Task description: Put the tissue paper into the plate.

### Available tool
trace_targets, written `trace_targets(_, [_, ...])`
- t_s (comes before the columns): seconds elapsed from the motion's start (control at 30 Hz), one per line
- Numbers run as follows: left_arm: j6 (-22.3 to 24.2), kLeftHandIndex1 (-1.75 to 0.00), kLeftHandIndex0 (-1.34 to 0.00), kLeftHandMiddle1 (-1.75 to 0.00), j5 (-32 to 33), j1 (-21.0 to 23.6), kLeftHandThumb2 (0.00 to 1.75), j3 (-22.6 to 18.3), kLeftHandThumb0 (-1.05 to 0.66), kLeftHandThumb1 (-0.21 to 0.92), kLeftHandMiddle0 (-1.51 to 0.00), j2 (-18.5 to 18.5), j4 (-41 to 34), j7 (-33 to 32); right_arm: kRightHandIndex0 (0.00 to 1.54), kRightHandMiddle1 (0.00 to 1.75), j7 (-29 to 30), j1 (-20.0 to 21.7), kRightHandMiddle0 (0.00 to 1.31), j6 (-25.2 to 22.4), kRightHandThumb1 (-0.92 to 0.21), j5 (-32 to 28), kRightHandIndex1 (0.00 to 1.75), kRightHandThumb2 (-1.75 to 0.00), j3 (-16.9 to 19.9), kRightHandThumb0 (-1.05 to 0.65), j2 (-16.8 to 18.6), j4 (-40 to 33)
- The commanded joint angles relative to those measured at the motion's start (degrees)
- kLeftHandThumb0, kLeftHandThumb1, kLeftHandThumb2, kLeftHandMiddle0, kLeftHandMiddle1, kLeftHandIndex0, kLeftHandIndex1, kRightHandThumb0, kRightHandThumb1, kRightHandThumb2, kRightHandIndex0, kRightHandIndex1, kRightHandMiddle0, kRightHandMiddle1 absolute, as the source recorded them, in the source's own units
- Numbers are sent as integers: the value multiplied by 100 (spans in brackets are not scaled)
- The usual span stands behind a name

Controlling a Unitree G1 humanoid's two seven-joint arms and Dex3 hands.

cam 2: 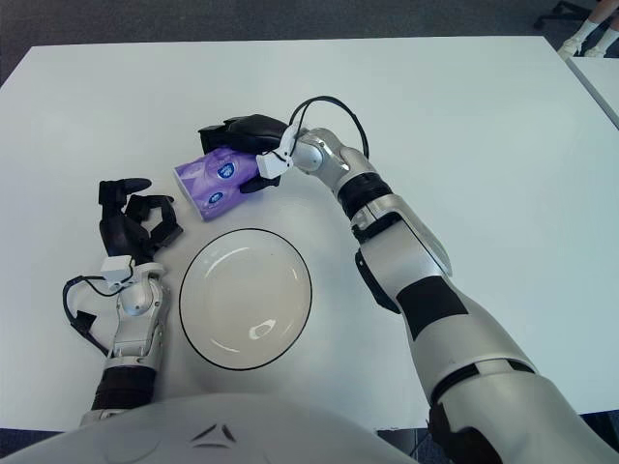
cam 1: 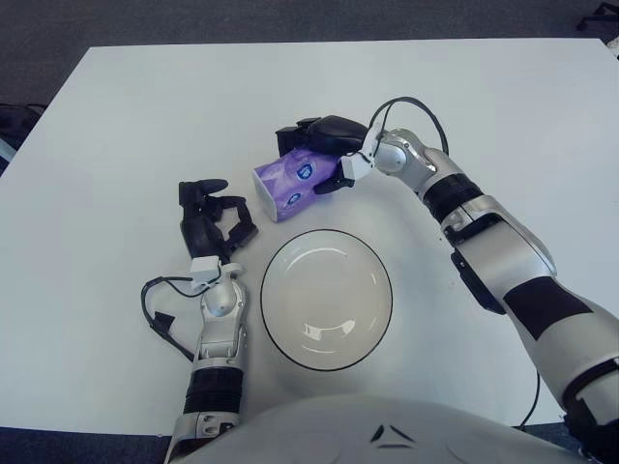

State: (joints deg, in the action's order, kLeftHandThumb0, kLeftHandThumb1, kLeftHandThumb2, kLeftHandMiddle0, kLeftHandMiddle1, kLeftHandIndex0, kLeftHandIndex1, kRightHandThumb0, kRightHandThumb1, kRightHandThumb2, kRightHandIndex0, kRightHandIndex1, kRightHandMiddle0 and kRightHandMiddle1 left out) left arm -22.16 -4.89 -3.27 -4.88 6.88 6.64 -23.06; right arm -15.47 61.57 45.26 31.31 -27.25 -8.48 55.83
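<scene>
1. The tissue pack (cam 1: 293, 181), a purple packet with small round white-and-blue marks, sat on the white table (cam 1: 116, 116) just beyond the far-left rim of the plate and apart from it. It lay tilted, its near-left corner low. Whether that corner touched the table could not be told.
2. The packet's far end was hidden under the black fingers that covered it, so its full length did not show. The printing on it was too small to read.
3. The right hand (cam 1: 324, 145) was closed over the packet's far, upper end. Its dark fingers (cam 2: 224, 130) curled across the top and one digit pressed the right side. The contact under the palm was out of sight.
4. A black cable (cam 1: 411, 104) looped above the right wrist. The silver and black forearm ran down to the right and was cut off by the lower right edge of both views.
5. The plate (cam 1: 327, 300), white with a dark rim, lay on the table close to the robot. Nothing lay in it, and a glint of light showed near its front.
6. The left hand (cam 1: 211, 218) showed left of the plate, fingers loosely bent and holding nothing. Whether it touched the table could not be told.
7. The robot's pale body filled the bottom edge, hiding the table's near side.
</scene>
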Motion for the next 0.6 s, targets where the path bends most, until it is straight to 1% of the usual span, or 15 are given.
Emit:
trace_targets(0.0, [27,-175,-35,-145,-98,-633,110,-20,-1,43,-65,73,553,-12,120,175,-149,-123,69,-17,-22,-227,175,-143,104,-51,-29,-178])
trace_targets(0.33, [23,-175,-35,-146,-72,-640,111,-24,-1,43,-65,65,567,20,125,175,-497,-332,70,-237,-21,-571,175,-145,262,-51,-83,-615])
trace_targets(0.57, [20,-175,-35,-146,-50,-655,109,-18,-1,44,-64,88,559,22,127,175,-747,-579,69,-484,-21,-1027,175,-145,546,-51,-125,-1188])
